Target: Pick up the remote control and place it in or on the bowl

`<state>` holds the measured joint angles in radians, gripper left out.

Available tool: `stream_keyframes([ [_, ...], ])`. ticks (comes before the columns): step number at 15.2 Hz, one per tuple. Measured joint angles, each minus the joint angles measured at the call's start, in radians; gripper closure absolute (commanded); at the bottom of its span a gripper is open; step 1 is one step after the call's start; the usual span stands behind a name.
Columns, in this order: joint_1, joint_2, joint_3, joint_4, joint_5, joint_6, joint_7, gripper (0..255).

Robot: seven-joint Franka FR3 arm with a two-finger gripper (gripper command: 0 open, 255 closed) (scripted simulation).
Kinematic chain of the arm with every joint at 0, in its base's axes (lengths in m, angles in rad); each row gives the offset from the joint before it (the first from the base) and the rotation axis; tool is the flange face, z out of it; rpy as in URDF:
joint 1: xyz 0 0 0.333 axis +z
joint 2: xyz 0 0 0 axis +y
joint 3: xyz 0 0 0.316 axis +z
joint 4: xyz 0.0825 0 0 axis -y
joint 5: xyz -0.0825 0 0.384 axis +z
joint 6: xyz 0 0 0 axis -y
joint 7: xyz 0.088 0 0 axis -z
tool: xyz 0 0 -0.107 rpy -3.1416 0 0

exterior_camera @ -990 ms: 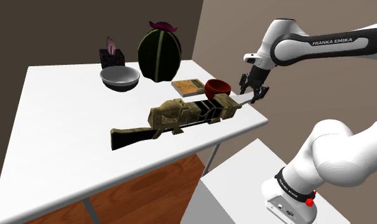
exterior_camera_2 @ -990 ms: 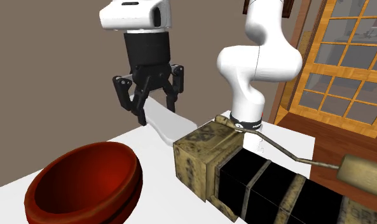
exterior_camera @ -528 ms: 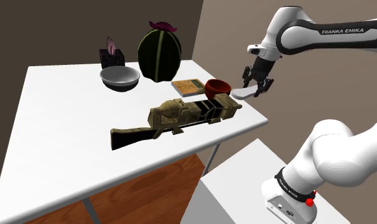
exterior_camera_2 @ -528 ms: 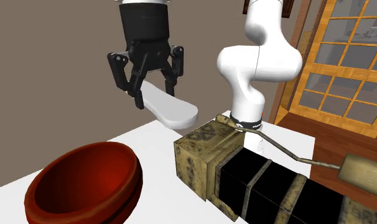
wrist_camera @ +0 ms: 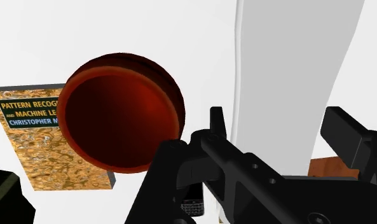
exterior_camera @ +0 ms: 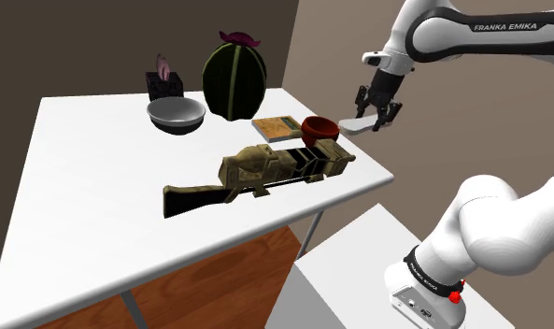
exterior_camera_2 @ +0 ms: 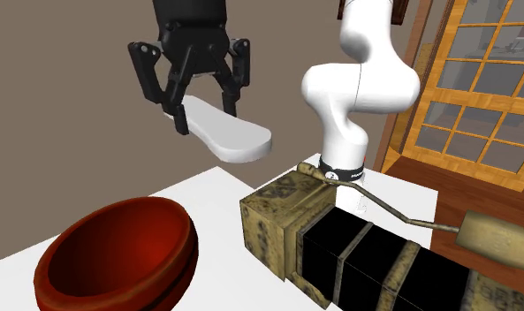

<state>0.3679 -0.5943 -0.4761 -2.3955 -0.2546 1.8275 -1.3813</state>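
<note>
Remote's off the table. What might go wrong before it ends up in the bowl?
The gripper clasps the white remote near one end, so the long free end may swing or slip.
The remote looks long beside the red bowl and might tip off its rim.
The rifle lies right beside that bowl; lowering could clip it.

The red bowl is glossy, with soft highlights inside. Beside it the book has a marbled golden cover, like printed paper. The rifle next to the bowl looks rough and mottled, with smooth black bands. Raised near the bowl, the remote control is plain, smooth, matt white. The table under the bowl is matt white.
</note>
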Motion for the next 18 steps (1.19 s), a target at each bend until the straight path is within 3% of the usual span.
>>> stream_keyframes([
  [11, 0.117, 0.455, -0.082, 0.388, 0.191, 0.041, -0.084, 255],
  [18, 0.118, 0.503, -0.091, 0.341, 0.215, 0.130, -0.099, 255],
])
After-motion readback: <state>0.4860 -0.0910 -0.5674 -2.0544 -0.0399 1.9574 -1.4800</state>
